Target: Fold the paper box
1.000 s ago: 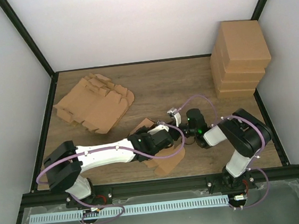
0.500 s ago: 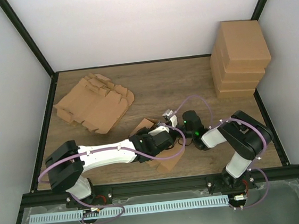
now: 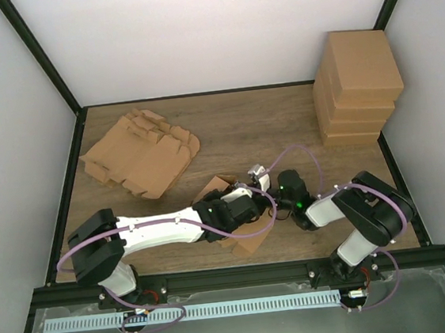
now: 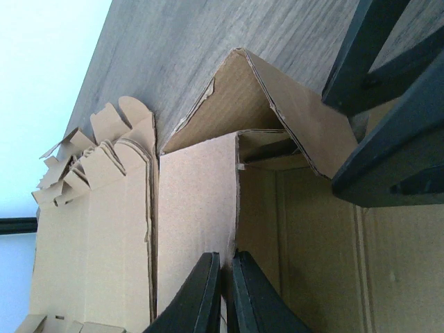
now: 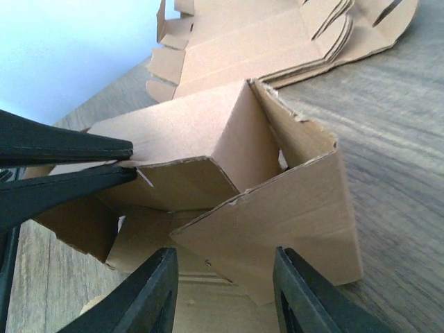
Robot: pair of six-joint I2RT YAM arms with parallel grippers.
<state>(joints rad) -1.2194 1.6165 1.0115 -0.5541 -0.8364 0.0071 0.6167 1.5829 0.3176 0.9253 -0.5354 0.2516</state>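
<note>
Closest to me, low over the tabletop (image 3: 242, 125), the two arms meet at the half-formed paper box (image 5: 208, 139). It sits on the wood between the two sets of fingers, with some walls up and one corner gaping. The left arm's fingers (image 4: 207, 284) are pressed together on the thin top edge of an upright side panel (image 4: 194, 201), pinching it. Facing them, the right arm's fingers (image 5: 154, 295) stand apart. The lower corner of a slanting flap (image 5: 277, 215) lies in the gap between them, and I can't see either finger touching it.

The step in hand looks like bringing that flap in against the pinched wall. To do it well, I'd want the left pinch firm and motionless so the box cannot skid. The right fingers should take the flap close to its crease, not at the ragged free corner, which looks ready to tear. Then they can swing it round the fold line rather than shove it flat.

Farther off, beyond the left fingers, a pile of flat box blanks (image 3: 138, 155) lies fanned out. Beyond the right fingers, at the far corner, is a stack of folded boxes (image 3: 358, 89).
</note>
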